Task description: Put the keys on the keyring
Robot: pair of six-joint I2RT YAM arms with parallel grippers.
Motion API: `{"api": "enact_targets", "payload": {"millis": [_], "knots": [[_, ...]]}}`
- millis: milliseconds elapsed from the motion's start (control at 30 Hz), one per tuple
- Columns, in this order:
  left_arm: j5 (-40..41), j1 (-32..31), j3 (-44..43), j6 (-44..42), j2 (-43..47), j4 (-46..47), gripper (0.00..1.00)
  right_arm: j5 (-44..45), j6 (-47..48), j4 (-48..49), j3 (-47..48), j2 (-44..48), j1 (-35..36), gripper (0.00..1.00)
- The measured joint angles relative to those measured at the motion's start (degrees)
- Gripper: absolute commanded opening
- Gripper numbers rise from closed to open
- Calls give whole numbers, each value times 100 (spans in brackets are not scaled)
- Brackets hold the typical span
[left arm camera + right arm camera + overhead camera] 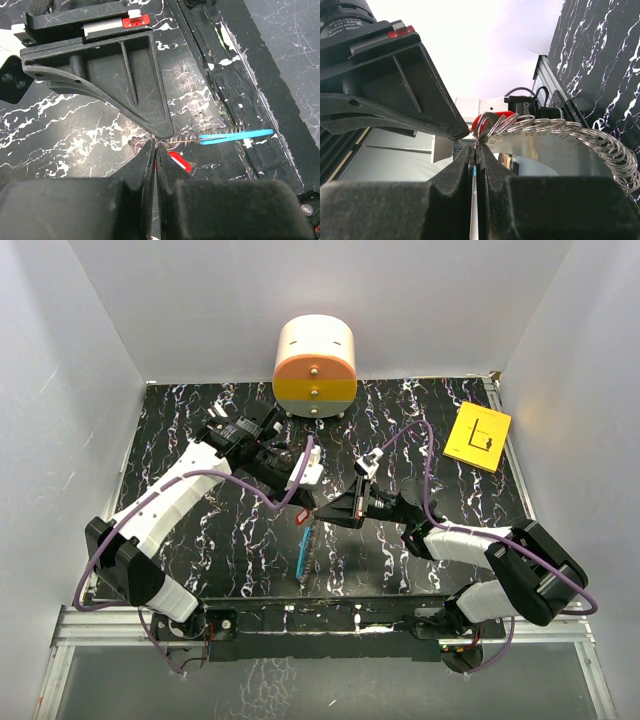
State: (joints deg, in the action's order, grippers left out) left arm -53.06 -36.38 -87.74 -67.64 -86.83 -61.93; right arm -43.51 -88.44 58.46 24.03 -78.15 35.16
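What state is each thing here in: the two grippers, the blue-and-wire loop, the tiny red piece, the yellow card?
Oval keyring of blue band and wire coil: held off the table, blue part hanging.
Left gripper: shut, tips at the coil.
Right gripper: shut on the keyring.
Tiny red key: against the coil; whether threaded on, unclear.
Flat yellow card: lying on the table, untouched.
Cream-and-orange small chest of drawers: standing at the back.

Plain white walls (200, 300) around a black, white-veined tabletop (250, 560), seemingly marble-patterned
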Motion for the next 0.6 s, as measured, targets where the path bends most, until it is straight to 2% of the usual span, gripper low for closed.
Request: {"api": "enact_targets", "payload": {"millis": [600], "knots": [[197,-94,-76,-525,-94,-245,0,24,-72,146,20,-186,227,8]]}}
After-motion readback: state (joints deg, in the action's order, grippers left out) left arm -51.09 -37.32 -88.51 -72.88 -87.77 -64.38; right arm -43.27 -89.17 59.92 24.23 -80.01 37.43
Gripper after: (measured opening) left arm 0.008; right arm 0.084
